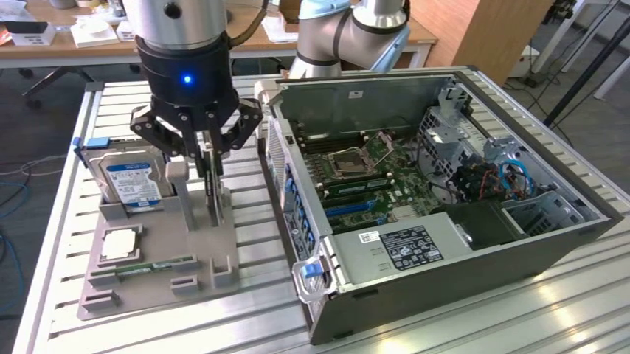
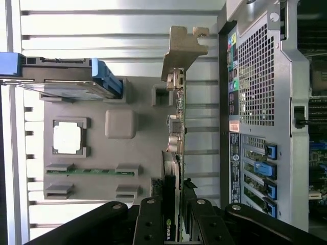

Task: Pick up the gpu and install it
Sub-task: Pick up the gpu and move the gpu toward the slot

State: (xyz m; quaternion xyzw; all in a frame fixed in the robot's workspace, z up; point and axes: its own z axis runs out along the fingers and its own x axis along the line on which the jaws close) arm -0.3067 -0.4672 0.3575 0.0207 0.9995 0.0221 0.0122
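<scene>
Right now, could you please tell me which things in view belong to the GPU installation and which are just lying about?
For the job:
gpu, upright in the gripper
gripper, jaws closed on the gpu
open computer case with its motherboard

Just lying about, in the holder:
hard drive
processor chip
memory stick

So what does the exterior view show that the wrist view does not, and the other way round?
The exterior view adds the open inside of the computer case, with motherboard, power supply and blue cables. The wrist view adds the outer face of the case's rear panel, with ports and vent grille, and the green logo on the edge of the gpu. Both share the gripper closed on the gpu, which hangs on edge above the grey holder that carries the hard drive, processor and memory stick.
</scene>
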